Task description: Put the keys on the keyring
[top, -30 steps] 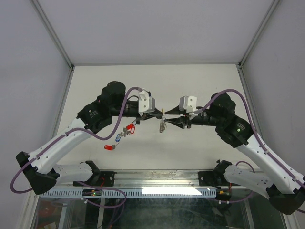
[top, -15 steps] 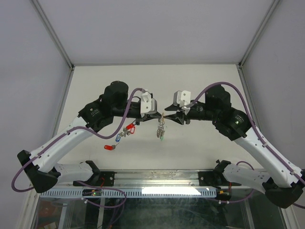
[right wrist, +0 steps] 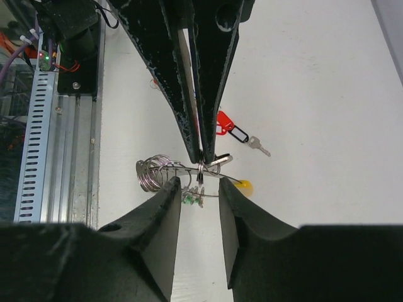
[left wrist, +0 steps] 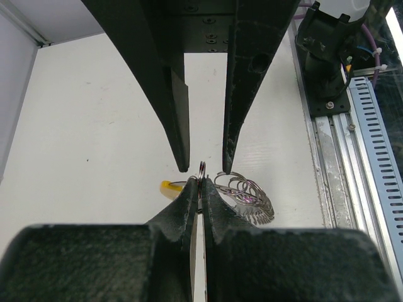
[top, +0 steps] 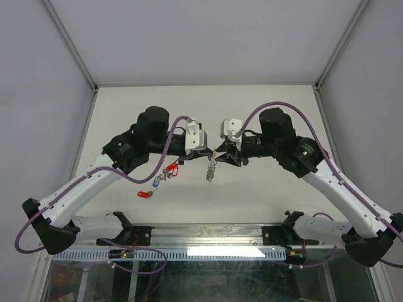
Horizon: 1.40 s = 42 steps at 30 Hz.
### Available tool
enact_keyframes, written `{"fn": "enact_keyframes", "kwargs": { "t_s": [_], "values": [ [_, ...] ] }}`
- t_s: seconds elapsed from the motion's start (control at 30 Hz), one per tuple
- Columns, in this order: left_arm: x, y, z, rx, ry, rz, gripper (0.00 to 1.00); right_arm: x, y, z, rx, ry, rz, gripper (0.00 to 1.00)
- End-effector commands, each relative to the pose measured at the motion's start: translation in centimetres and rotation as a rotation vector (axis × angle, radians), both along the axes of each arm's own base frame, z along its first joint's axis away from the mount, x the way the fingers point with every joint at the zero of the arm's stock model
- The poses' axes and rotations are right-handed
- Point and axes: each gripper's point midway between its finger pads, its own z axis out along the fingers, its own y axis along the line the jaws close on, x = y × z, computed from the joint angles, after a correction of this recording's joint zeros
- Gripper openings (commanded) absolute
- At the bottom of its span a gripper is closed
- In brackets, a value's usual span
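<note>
My left gripper (left wrist: 200, 182) is shut on the thin silver keyring (left wrist: 201, 168), holding it edge-on above the table. A bunch of silver keys and small rings (left wrist: 249, 198) hangs from it, along with a yellow tag (left wrist: 167, 186) and a green tag (right wrist: 189, 199). My right gripper (right wrist: 199, 184) is open, its tips to either side of the keyring (right wrist: 200, 168) and apart from it. From above, the left gripper (top: 210, 153) and right gripper (top: 220, 154) meet tip to tip over the hanging bunch (top: 211, 170).
Loose keys lie on the table left of the bunch: a red-tagged key (top: 172, 168), a blue-tagged key (top: 155, 183) and a red tag (top: 144, 194). A slotted metal rail (top: 208, 251) runs along the near edge. Grey enclosure walls (top: 63, 94) stand on three sides.
My right arm has turned a little, keeping its open fingers at the keyring. The left gripper has stayed shut on the ring, and the hanging bunch has shifted slightly left.
</note>
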Motion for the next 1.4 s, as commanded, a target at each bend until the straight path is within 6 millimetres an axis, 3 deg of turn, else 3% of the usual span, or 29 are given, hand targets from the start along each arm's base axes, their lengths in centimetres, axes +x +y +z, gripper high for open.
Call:
{"fn": "enact_keyframes", "kwargs": {
  "t_s": [0.0,0.5,0.7,0.8,0.97,1.13,1.37],
  "values": [
    [0.1,-0.4,3.1,-0.065,-0.08,-0.016,0.0,-0.2,0.6,2.3,0.047,-0.023,0.027,0.32],
    [0.4,-0.5,2.7,-0.046,-0.077,-0.015,0.0,-0.1,0.8,2.5,0.051,-0.029,0.031,0.23],
    [0.5,-0.6,2.7,-0.045,-0.078,-0.015,0.0,0.0,0.7,1.8,0.03,-0.019,0.032,0.12],
    [0.5,-0.7,2.7,-0.045,-0.08,-0.017,0.0,0.2,0.8,1.9,0.028,-0.025,0.028,0.0],
    [0.5,-0.5,2.9,-0.048,-0.084,-0.009,0.0,0.4,0.6,2.1,0.027,-0.041,0.011,0.0],
    [0.2,-0.1,3.9,-0.074,-0.093,0.003,0.28,0.2,0.2,2.1,0.034,-0.059,0.005,0.0],
    [-0.2,0.5,4.2,-0.095,-0.092,0.023,0.31,-0.5,-0.3,3.1,0.084,-0.092,0.006,0.0]
  ]
}}
